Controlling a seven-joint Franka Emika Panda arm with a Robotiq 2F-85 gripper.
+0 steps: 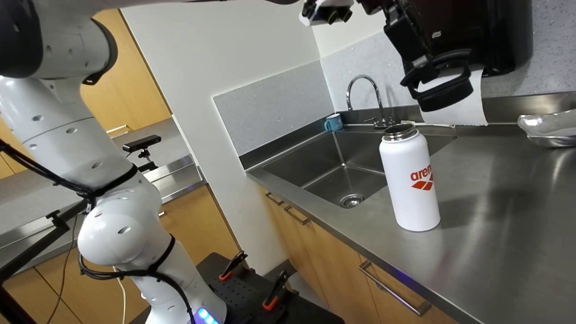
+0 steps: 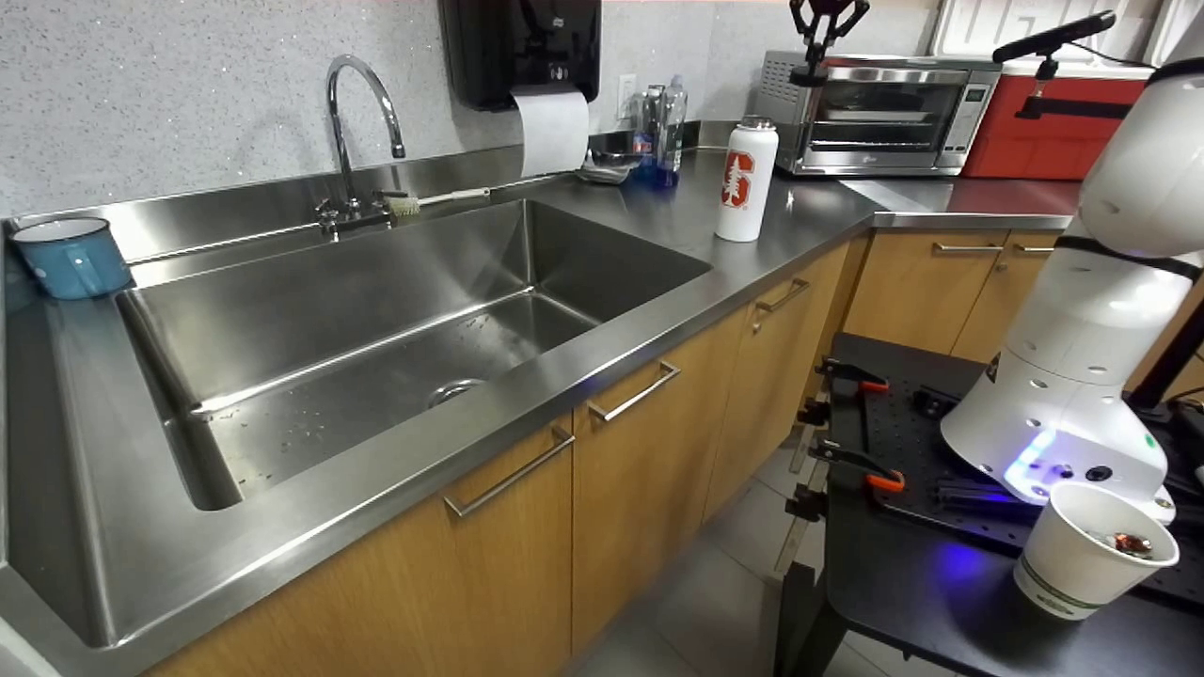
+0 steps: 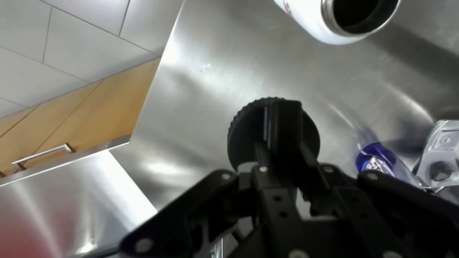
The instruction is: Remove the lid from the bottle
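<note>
In an exterior view, you had a speckled grey wall [image 2: 235, 85] behind the back edge of the steel countertop [image 2: 564, 376]. Below its front edge there were wooden cabinets [image 2: 649, 470], and before them a grey tiled floor [image 2: 715, 574]. Light reflected on the steel.

In the wrist view, the top edge crops the tall white cylindrical metal bottle [image 3: 313, 19]; the black two-finger gripper [image 3: 285, 154] conceals part of the round black loop-handled lid [image 3: 250, 130]. In an exterior view, the right edge truncates the shallow silver-coloured dish [image 1: 551, 135]; its material cannot be determined.
</note>
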